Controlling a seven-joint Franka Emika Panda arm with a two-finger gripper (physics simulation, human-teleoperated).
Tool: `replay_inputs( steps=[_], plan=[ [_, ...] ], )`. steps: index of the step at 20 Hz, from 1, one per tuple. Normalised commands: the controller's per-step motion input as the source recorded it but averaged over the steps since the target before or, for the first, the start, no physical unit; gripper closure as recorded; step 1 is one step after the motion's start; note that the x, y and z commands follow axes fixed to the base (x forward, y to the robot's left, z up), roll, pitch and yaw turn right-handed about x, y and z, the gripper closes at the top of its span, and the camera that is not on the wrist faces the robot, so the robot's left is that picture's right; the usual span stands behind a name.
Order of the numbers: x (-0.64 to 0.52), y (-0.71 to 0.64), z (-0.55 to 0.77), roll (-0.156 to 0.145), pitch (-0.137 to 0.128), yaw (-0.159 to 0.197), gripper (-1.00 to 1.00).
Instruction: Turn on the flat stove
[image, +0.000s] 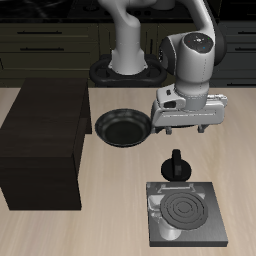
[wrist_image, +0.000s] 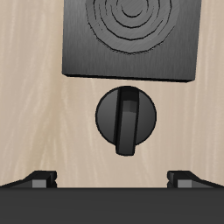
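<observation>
Nearest the table's front edge lies the flat stove (image: 187, 214), a thin square dark-grey slab with a round burner of concentric rings on top. Just behind it, on the pale wooden table (image: 110, 215), stands a small black round knob with a raised grip bar (image: 177, 164); the wrist view shows this knob (wrist_image: 127, 120) just beside the stove's edge (wrist_image: 131, 39). Above the knob hangs the robot's white and grey two-finger gripper (image: 187, 128), its fingertips (wrist_image: 42, 178) spread wide, holding nothing and not touching the knob. Farther back sits a round black frying pan (image: 123, 127). Beside it, towards the table's side, stands a big dark wooden box (image: 43, 148).
</observation>
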Motion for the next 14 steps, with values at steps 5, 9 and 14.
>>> replay_inputs(
  steps=[5, 9, 14],
  plan=[
    [-0.04, -0.11, -0.18, -0.017, 0.01, -0.012, -1.0],
    [-0.04, -0.12, -0.18, -0.007, 0.007, -0.005, -1.0],
    [0.0, -0.09, -0.11, 0.001, 0.006, 0.005, -1.0]
  ],
)
